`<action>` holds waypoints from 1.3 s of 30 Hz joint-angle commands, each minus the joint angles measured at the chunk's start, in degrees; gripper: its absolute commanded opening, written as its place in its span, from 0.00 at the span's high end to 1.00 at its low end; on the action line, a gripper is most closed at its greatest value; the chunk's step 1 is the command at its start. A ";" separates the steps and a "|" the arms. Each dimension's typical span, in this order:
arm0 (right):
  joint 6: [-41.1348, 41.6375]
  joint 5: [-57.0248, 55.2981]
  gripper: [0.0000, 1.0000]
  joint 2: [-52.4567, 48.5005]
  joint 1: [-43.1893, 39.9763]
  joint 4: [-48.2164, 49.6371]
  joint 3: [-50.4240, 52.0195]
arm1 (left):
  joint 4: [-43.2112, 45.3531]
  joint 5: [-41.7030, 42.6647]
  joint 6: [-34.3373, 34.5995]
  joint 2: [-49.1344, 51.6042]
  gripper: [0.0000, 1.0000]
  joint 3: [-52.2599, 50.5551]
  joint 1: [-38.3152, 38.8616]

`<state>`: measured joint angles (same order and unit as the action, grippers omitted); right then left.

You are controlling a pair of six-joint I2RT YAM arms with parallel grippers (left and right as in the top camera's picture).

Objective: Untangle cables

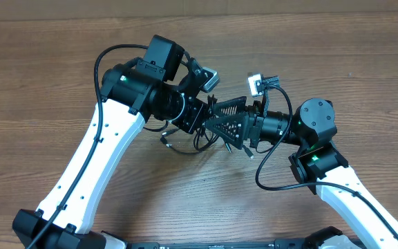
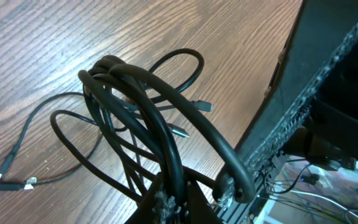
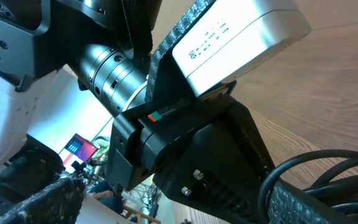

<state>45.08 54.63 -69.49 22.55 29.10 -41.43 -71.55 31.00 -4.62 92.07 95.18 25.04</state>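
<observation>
grasp step: my left end effector [image 2: 174,200] is clamped shut on the bunched thin black cables [image 2: 160,124], whose ends trail on the wooden surface [image 2: 73,37]. my right end effector [image 1: 231,124] gapes wide beside them. next, i judge, it should pinch one loop and pull apart.

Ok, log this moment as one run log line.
phase: untangling | left gripper: shut on bunched thin black cables | right gripper: open, close by | loose ends: on wooden table

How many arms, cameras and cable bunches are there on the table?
Arms: 2, the left arm and the right arm
Wrist cameras: 2, the left camera and the right camera
Cable bunch: 1, too tangled to count each cable
Total: 5
</observation>
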 commanded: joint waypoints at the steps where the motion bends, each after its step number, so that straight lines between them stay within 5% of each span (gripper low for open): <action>1: 0.37 0.28 0.11 0.31 0.26 0.61 -0.17 | 0.55 -1.86 0.39 0.48 0.96 -0.20 0.07; 5: 0.02 -0.98 0.11 0.31 -0.09 -1.86 -0.17 | 0.68 -4.15 1.22 0.04 0.96 -0.07 -1.16; 14: -4.04 -28.44 0.07 0.31 -2.05 -34.88 -0.17 | 0.35 -1.33 0.33 -2.47 0.96 1.09 -6.88; 21: -5.09 -31.50 0.11 0.31 -2.05 -40.50 -0.17 | -6.51 9.20 -17.27 -2.47 0.96 1.09 -7.76; 24: -5.05 -32.37 0.16 0.31 -2.05 -40.33 -0.17 | -8.13 3.91 -20.79 -2.43 0.96 1.07 -7.76; 32: -5.07 -32.76 0.18 0.31 -2.05 -41.97 -0.17 | 2.36 -50.51 11.82 -0.94 0.96 0.87 -7.78; 35: -5.05 -33.83 0.19 0.31 -2.05 -44.37 -0.17 | 4.81 -55.15 18.14 -0.94 0.96 0.90 -7.76; 39: -4.98 -39.45 0.19 0.31 -2.05 -49.70 -0.17 | 5.99 -50.34 18.82 -0.94 0.96 0.90 -7.43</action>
<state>40.45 20.47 -69.45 20.62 -18.76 -41.45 -65.93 -15.53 8.01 91.31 95.18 17.41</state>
